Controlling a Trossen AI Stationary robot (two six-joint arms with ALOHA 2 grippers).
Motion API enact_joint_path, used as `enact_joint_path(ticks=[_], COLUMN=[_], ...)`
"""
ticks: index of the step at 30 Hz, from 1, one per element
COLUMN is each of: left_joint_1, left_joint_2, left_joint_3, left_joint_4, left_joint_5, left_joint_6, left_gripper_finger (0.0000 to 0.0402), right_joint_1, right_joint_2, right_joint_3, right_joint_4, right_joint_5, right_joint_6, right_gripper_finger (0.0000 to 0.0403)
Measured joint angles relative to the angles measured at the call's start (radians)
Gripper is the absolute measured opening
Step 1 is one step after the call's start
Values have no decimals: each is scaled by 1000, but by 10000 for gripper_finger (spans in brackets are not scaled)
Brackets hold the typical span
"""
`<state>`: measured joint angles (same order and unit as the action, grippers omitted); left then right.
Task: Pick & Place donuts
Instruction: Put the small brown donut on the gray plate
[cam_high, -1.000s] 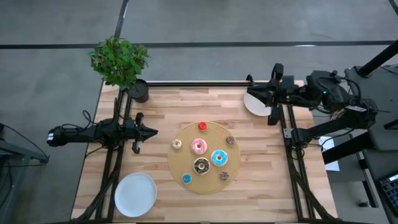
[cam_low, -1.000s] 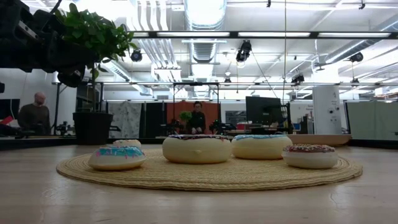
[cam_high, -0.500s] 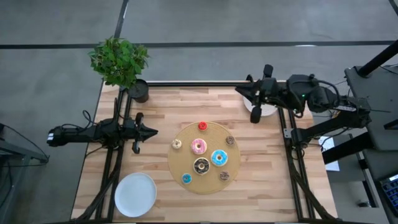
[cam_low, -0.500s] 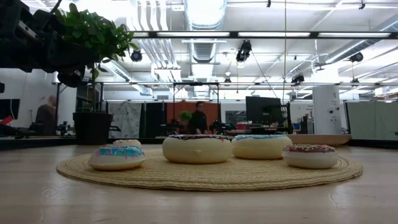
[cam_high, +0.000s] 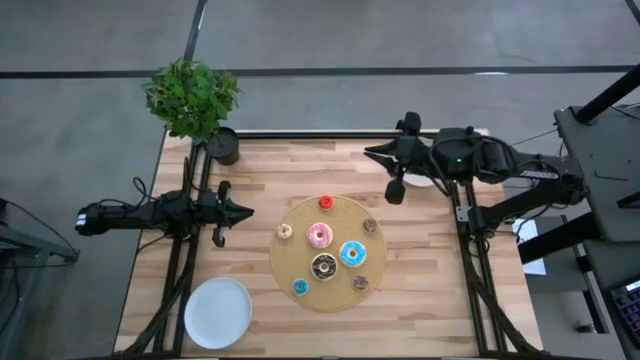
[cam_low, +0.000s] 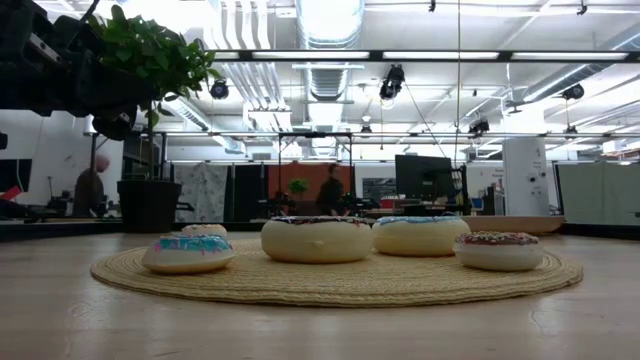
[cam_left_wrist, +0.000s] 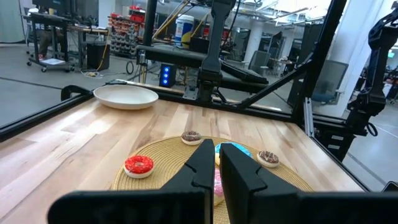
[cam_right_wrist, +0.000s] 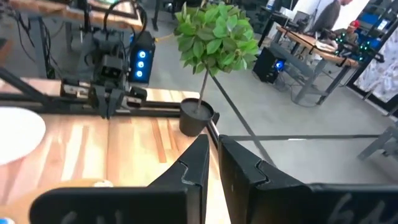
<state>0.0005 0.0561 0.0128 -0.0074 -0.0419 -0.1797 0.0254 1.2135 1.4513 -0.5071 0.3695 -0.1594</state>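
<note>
Eight donuts (cam_high: 320, 236) lie on the round woven mat (cam_high: 290, 258) at the middle of the table (cam_high: 260, 180); none has been lifted. The right gripper (cam_high: 372, 152) hangs above the far right part of the table, jaws together and holding nothing. From it the donuts lie toward the table's middle and near edge; the red donut (cam_high: 325, 203) and a small brown donut (cam_high: 370, 226) are the closest to it. The left gripper (cam_high: 247, 211) waits at the mat's left side, jaws likewise together and empty, with the cream donut (cam_high: 284, 232) nearest it. Judged from the high view, the left gripper lies closer to the mat than the right one. The rings have no long axis, so approach direction matters little; either gripper must open its jaws before descending.

One white plate (cam_high: 218, 312) sits at the near left corner, well apart from the mat. A second plate (cam_left_wrist: 125, 96) lies at the far right, partly under the right arm. A potted plant (cam_high: 192, 100) stands at the far left corner. Nothing stands between either gripper and the mat.
</note>
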Motion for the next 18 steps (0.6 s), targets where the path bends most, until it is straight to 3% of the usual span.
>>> enact_joint_path(ticks=[18], left_joint_1=[0], left_joint_2=[0], left_joint_3=[0], left_joint_4=[0], left_joint_5=[0], left_joint_6=[0], left_gripper_finger=[0], right_joint_1=[0], right_joint_2=[38], right_joint_3=[-2], right_joint_4=[-170], right_joint_5=[-2], right_joint_6=[6], right_gripper_finger=[28])
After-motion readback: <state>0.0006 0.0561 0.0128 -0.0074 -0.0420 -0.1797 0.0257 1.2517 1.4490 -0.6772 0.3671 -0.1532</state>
